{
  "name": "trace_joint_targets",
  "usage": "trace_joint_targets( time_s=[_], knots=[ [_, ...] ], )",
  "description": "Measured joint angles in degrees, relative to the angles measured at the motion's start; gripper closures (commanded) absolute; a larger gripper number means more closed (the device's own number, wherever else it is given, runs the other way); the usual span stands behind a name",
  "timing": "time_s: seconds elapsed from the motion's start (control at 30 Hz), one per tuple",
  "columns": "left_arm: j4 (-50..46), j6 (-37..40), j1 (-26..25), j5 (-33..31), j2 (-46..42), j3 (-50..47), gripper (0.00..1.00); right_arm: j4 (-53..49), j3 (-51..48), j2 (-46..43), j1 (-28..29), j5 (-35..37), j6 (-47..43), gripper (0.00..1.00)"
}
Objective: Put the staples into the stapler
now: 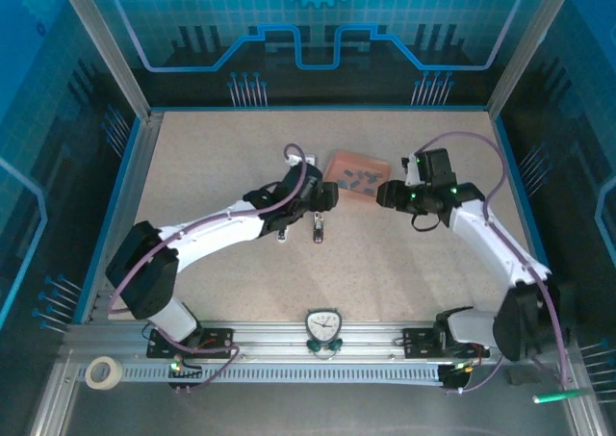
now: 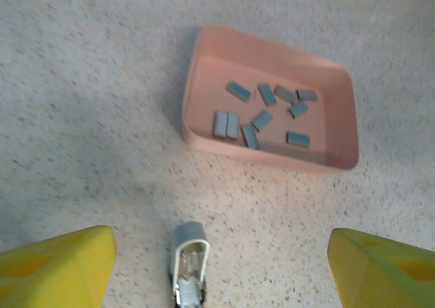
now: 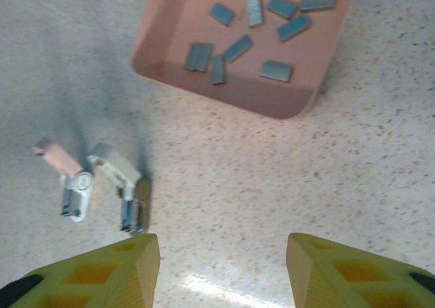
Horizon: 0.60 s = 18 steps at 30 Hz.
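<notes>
On the speckled table [image 1: 212,166], beside the salmon-pink tray [image 3: 231,97], two staplers lie close but not touching: one with a pink cap and a grey one [image 3: 122,185]. The staples [image 3: 238,47] lie scattered inside the tray. The left gripper [image 2: 217,234] stands wide open and empty, the grey stapler untouched between its fingers. The right gripper [image 3: 219,243] is also open and holds nothing.

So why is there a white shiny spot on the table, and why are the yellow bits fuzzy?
Right wrist view: glare on the table by the right gripper. Left wrist view: the left gripper has its fingers too close to the lens, so they blur.
</notes>
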Motion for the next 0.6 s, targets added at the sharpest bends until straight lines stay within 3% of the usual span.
trace_joint_targets(
  time_s=[0.37, 0.6],
  knots=[
    [-0.70, 1.99, 6.91, 0.83, -7.06, -5.31, 0.18, -3.50, 14.21, 24.44, -5.22, -0.92, -4.61, 0.49],
    [-1.14, 2.01, 8.92, 1.99, -7.08, -6.19, 0.18, -5.16, 20.41, 33.09, -5.77, -1.05, -6.43, 0.52]
  ],
)
